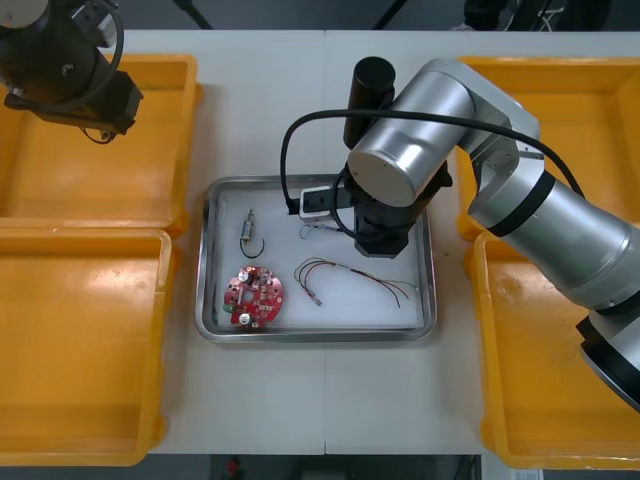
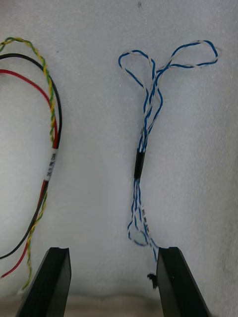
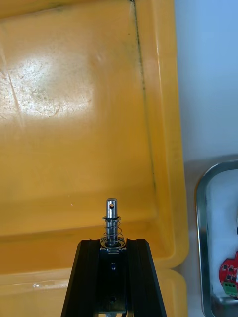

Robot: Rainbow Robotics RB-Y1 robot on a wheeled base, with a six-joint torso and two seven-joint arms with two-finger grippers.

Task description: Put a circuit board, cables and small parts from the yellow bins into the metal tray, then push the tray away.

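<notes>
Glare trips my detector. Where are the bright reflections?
Front view: pale patches on the nearer left yellow bin. Left wrist view: one on the bin floor beyond the left gripper, shut on a small metal part. Right wrist view: none on the white tray under the open right gripper.

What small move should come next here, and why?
Probably raise the right pincer off the metal tray: its fingers stand open, and the twisted blue and white cable lies loose inside it. That clears room for the left pincer, shut on a small metal part over a yellow bin.
</notes>
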